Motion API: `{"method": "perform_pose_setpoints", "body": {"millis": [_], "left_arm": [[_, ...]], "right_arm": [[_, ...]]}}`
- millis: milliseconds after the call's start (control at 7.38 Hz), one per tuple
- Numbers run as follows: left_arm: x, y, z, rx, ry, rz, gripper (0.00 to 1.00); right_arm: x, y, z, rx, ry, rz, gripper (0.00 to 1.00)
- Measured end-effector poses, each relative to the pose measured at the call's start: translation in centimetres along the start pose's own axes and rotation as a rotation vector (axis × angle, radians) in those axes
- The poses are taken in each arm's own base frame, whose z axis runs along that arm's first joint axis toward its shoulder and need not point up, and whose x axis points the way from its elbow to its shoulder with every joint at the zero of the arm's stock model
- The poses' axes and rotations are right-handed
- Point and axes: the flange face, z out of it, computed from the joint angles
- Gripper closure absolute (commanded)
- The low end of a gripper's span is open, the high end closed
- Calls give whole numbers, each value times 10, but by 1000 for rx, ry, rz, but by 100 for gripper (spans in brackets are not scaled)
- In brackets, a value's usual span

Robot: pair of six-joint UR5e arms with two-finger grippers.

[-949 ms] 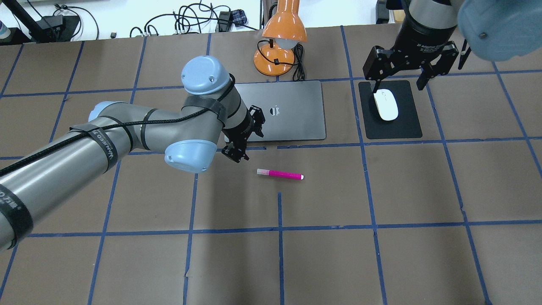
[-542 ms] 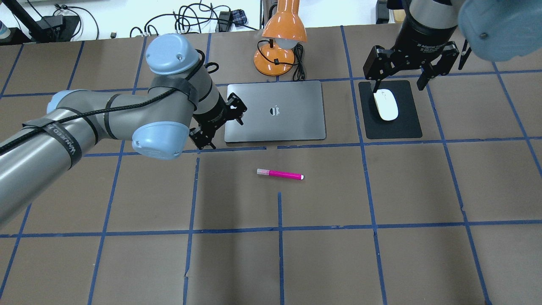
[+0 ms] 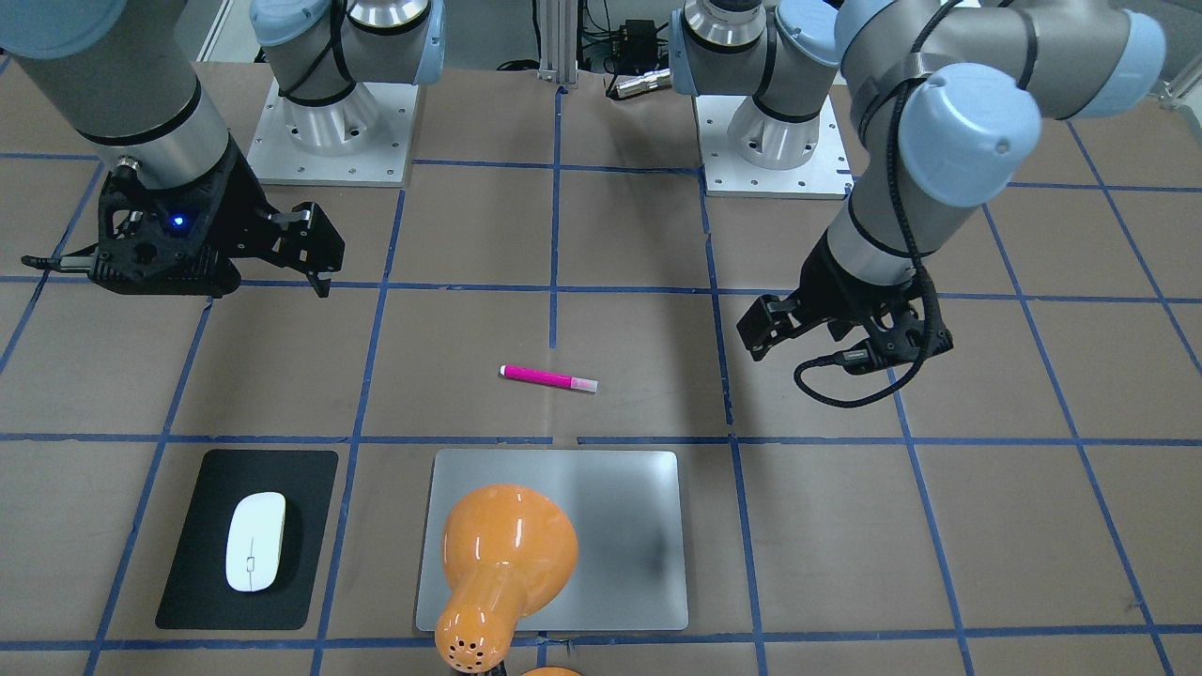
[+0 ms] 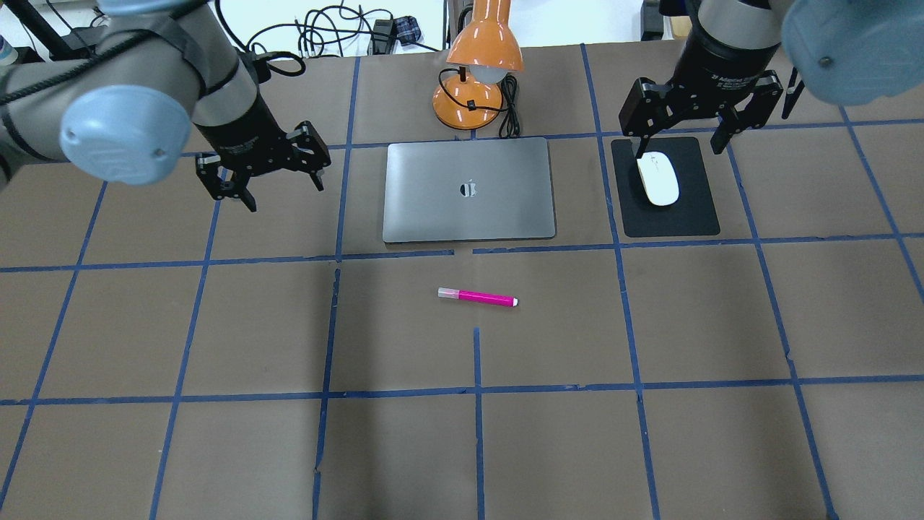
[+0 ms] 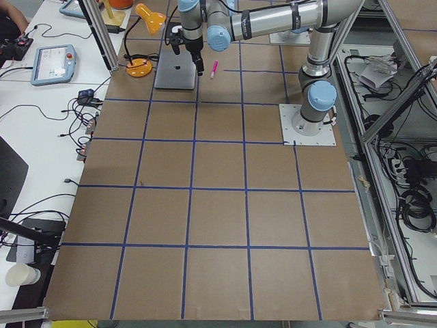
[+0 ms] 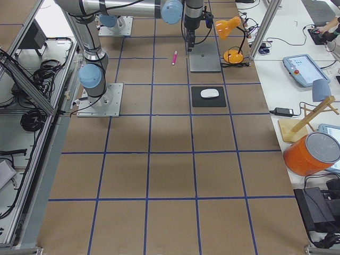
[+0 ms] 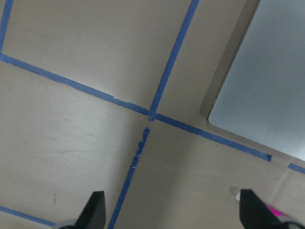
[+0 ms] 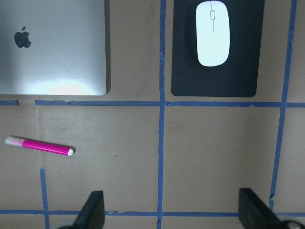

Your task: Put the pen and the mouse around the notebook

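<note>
The pink pen lies flat on the table in front of the silver-grey notebook, a short gap from its near edge. The white mouse rests on a black mat to the notebook's right. My left gripper hovers open and empty left of the notebook; its wrist view shows the notebook's corner and a bit of pink pen. My right gripper hangs open above the bare table in front of the mouse mat, well clear of it. From the right wrist I see the mouse, notebook and pen far below.
An orange desk lamp stands behind the notebook, its cord beside the base. Brown paper with blue tape lines covers the table. Cables lie past the far edge. The two arm bases sit at the robot's side.
My left arm has swung away to the left, from over the notebook's near left corner to the open table left of it. Pen, mouse and right gripper have not moved.
</note>
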Motion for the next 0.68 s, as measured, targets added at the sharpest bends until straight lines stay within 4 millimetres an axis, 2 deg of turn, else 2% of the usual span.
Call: {"method": "perform_pose_setpoints", "body": {"millis": [271, 678], "left_arm": [[-13, 12, -26, -38, -6, 69, 0], [-10, 43, -46, -45, -4, 113, 0]], "right_arm": [[0, 1, -2, 3, -1, 0, 0], [0, 1, -2, 5, -2, -5, 0]]}}
